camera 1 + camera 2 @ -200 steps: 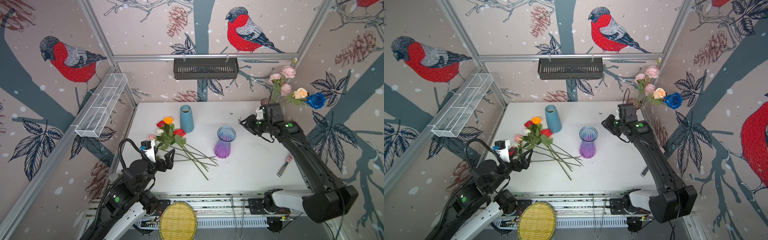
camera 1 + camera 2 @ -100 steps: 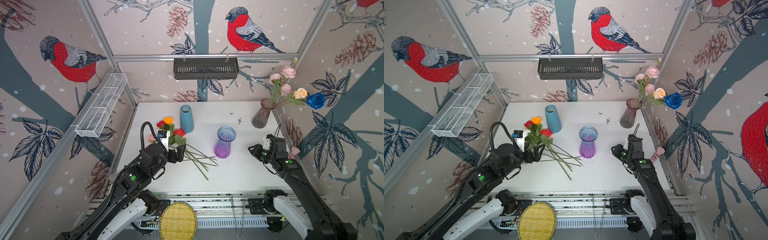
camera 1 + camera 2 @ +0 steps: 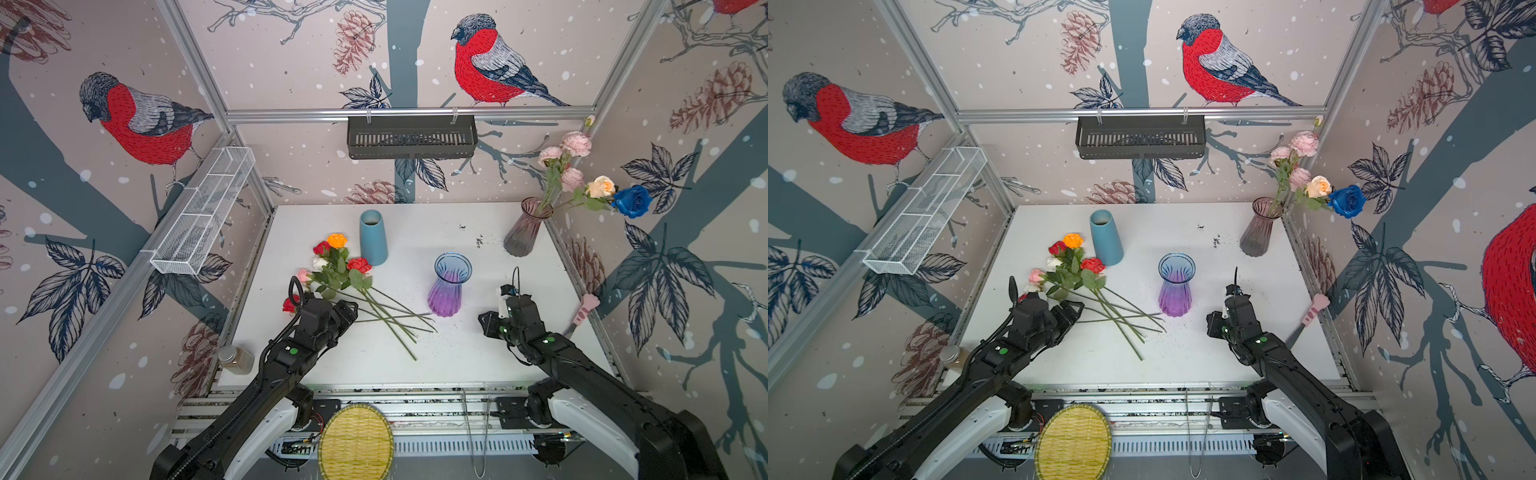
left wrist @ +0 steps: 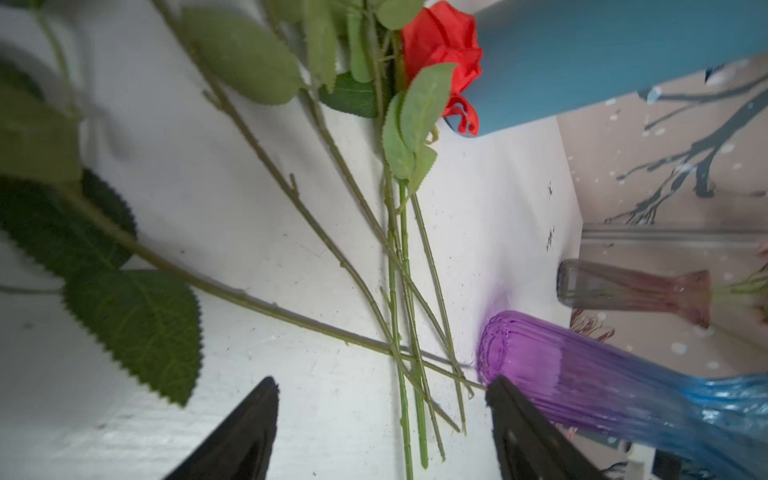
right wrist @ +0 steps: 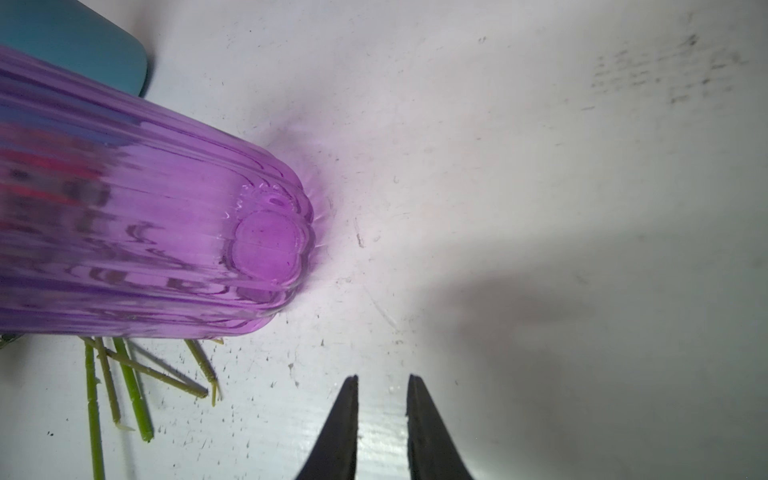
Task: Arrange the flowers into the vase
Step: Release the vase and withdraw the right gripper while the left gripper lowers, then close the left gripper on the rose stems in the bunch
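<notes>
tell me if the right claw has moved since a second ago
Yes. The right claw was back by the smoky pink glass vase; now it is nearer the front edge, beside the purple-and-blue ribbed glass vase.

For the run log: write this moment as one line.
left gripper open, at stems | right gripper narrowly open, empty, beside purple vase | corner vase holds flowers

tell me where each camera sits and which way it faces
top views: high at the front, looking down on the table; left arm and right arm show.
left wrist: low, facing flower stems and purple vase; wide jaws show.
right wrist: low, facing the purple vase base; jaws barely apart show.
shared by all: purple vase.
</notes>
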### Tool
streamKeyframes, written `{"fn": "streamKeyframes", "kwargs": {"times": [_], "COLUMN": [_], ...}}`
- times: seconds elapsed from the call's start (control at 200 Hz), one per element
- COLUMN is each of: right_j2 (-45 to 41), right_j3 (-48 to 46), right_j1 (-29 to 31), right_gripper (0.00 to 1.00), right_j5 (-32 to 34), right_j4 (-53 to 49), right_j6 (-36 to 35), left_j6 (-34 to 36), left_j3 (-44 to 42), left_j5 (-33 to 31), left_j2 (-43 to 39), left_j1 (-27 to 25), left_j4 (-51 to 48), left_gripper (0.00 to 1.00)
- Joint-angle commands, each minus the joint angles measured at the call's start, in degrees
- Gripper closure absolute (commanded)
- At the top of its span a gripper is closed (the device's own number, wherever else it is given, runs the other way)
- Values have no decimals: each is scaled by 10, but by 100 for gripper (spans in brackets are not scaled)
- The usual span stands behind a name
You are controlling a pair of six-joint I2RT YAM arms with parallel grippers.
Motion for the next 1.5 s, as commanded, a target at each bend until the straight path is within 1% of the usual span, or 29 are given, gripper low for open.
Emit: {"fn": "streamKeyframes", "kwargs": {"times": [0.0, 0.075, 0.11, 0.17, 0.325, 0.415, 0.44, 0.495, 0.565, 0.666, 0.761, 0.861, 1.026, 1.211, 1.326, 1.396, 1.491], "right_j2": [3, -4, -7, -10, -10, -9, -8, -6, -2, 2, 2, 3, 5, 4, 2, 1, -3], "right_j3": [-11, -18, -28, -36, -35, -36, -35, -34, -33, -31, -30, -30, -29, -29, -29, -28, -29], "right_j1": [9, 11, 12, 12, 18, 24, 26, 30, 33, 37, 39, 42, 43, 45, 45, 45, 46], "right_gripper": [76, 76, 76, 77, 77, 77, 77, 78, 78, 78, 78, 78, 78, 79, 79, 79, 80], "right_j5": [24, 28, 31, 31, 37, 47, 50, 58, 66, 70, 73, 77, 79, 81, 83, 84, 86], "right_j4": [48, 60, 73, 84, 83, 86, 86, 84, 82, 80, 80, 80, 79, 76, 76, 74, 71], "right_j6": [-14, -13, -8, -3, -4, -2, -2, 0, 3, 3, 4, 5, 5, 5, 6, 6, 7], "left_j6": [-138, -154, -151, -143, -105, -91, -92, -86, -74, -78, -84, -85, -81, -70, -67, -65, -58], "left_j3": [-9, -1, 9, 32, 101, 153, 166, 193, 218, 228, 230, 240, 237, 239, 244, 247, 252], "left_j5": [-36, -56, -62, -66, -20, -6, -1, 9, 15, 30, 34, 19, 16, 29, 23, 16, 18], "left_j2": [-12, -2, 10, 40, 154, 226, 246, 284, 325, 365, 380, 388, 406, 445, 456, 457, 464], "left_j1": [6, 12, 16, 29, 70, 75, 75, 76, 76, 76, 75, 73, 74, 75, 75, 75, 78], "left_j4": [-11, -29, -37, -60, -102, -140, -153, -175, -194, -194, -194, -213, -211, -208, -213, -217, -217], "left_gripper": [26, 31, 33, 38, 57, 71, 73, 73, 69, 71, 73, 73, 70, 70, 70, 72, 84]}}
